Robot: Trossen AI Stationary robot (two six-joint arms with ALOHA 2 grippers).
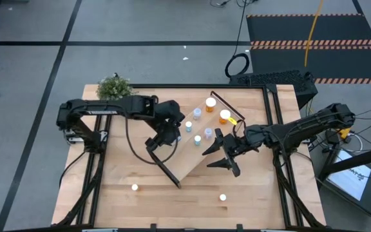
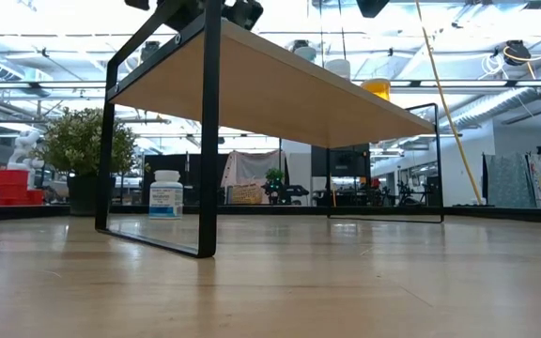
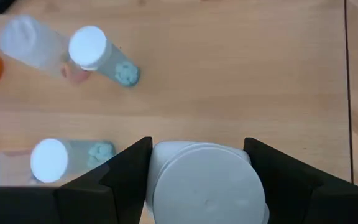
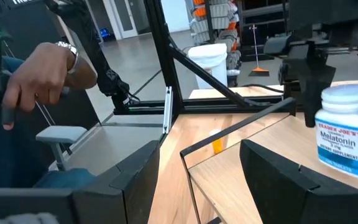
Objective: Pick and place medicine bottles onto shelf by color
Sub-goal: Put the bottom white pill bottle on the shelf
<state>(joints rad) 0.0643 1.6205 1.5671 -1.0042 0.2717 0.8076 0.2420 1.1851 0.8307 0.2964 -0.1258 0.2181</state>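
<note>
On the wooden desk (image 1: 140, 200), the light-wood shelf (image 1: 195, 151) with black metal brackets sits at a slant between the two arms. The left gripper (image 3: 197, 171) hangs over the shelf's left part, its fingers clamped on a large white bottle (image 3: 205, 183) with a white cap, seen from above in the left wrist view. Just beyond it on the shelf top stand two pale blue bottles (image 3: 104, 59) with white caps, and orange bottles (image 1: 224, 116) stand toward the shelf's far end. In the high view, more small blue bottles (image 1: 197, 113) dot the shelf's middle. The right gripper (image 1: 221, 154) hovers at the shelf's right long edge with its fingers apart and nothing between them. The right wrist view shows the other arm's white bottle, labelled Melatonin, ahead. Two small bottles (image 1: 134, 187) stand apart on the desk's near side. Another white bottle (image 2: 166, 194) stands on the desk beyond the shelf in the low view. A small green plant (image 1: 113, 87) sits at the far left corner. A person's hand (image 4: 42, 74) shows beyond the desk.
</note>
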